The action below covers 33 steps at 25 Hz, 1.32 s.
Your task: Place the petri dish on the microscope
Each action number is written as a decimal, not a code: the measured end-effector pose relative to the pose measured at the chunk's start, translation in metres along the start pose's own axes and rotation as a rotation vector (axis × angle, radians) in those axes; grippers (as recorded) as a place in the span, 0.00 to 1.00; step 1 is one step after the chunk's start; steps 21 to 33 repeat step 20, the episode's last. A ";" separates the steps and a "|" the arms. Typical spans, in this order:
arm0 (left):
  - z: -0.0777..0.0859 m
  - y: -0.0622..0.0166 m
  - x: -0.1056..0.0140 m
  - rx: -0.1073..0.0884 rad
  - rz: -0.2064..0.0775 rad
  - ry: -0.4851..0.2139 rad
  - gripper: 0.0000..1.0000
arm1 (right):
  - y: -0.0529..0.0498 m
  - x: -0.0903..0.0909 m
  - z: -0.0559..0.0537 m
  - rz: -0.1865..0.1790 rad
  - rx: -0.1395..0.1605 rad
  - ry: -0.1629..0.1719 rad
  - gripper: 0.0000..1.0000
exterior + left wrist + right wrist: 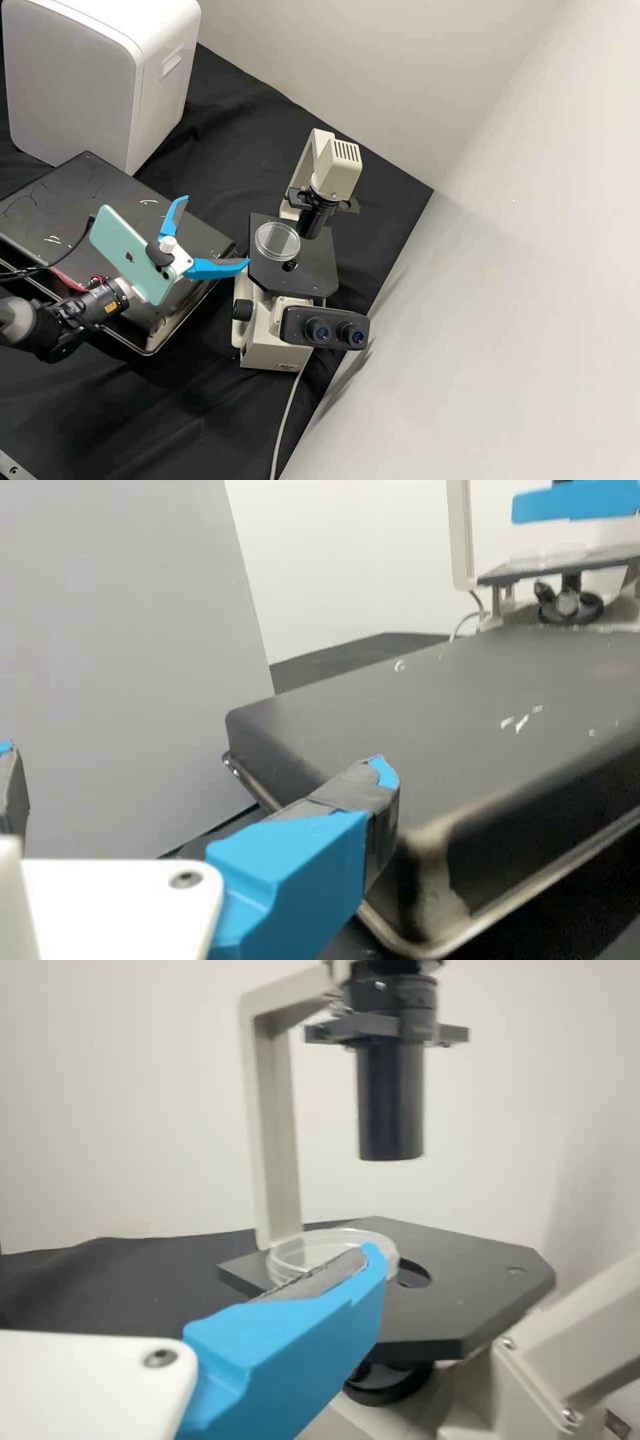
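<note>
A clear round petri dish (277, 241) lies flat on the black stage (317, 270) of the cream microscope (267, 333), just left of the stage's hole and the black condenser (312, 217). My right gripper (215, 231) hangs open just left of the stage, apart from the dish, with nothing in it. In the right wrist view its blue finger (300, 1345) points at the petri dish (330, 1252) on the stage (470, 1280). My left gripper (190, 765) stands open and holds nothing, beside the corner of a black box (450, 740).
A black box (67, 207) on a metal tray sits left of the microscope, under my right gripper. At the back left stands a white appliance (100, 73). A pale wall (533, 267) closes the bench's right side. A grey cable (287, 413) runs from the microscope to the front.
</note>
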 end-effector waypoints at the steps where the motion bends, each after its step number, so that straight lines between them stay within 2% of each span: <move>1: 0.000 0.0018 -0.001 -0.005 0.009 -0.001 1.00 | -0.003 -0.003 -0.001 -0.008 -0.003 0.009 1.00; 3: -0.001 0.0047 -0.001 -0.020 0.025 0.000 1.00 | -0.008 -0.006 -0.002 -0.016 -0.021 0.008 1.00; 4: -0.002 0.0071 -0.002 -0.039 0.038 0.002 1.00 | -0.012 -0.009 -0.004 -0.016 -0.027 -0.002 1.00; 5: -0.004 0.0100 -0.003 -0.074 0.055 0.009 1.00 | -0.016 -0.013 -0.004 -0.012 -0.024 -0.023 1.00; 6: -0.005 0.0120 -0.003 -0.091 0.066 0.010 1.00 | -0.019 -0.018 -0.005 -0.010 -0.020 -0.036 1.00; 7: -0.006 0.0139 -0.004 -0.098 0.076 0.015 1.00 | -0.023 -0.022 -0.006 -0.011 -0.007 -0.050 1.00; 9: -0.007 0.0159 -0.004 -0.131 0.090 0.017 1.00 | -0.027 -0.032 -0.008 -0.011 0.014 -0.069 1.00; 11: -0.007 0.0170 -0.005 -0.140 0.096 0.016 1.00 | -0.029 -0.039 -0.010 -0.016 0.030 -0.073 1.00; 17: -0.007 0.0174 -0.005 -0.145 0.100 0.016 1.00 | -0.040 -0.061 -0.012 -0.095 0.033 -0.052 1.00; 33: -0.007 0.0174 -0.005 -0.145 0.100 0.016 1.00 | -0.041 -0.064 -0.010 -0.102 0.030 -0.057 1.00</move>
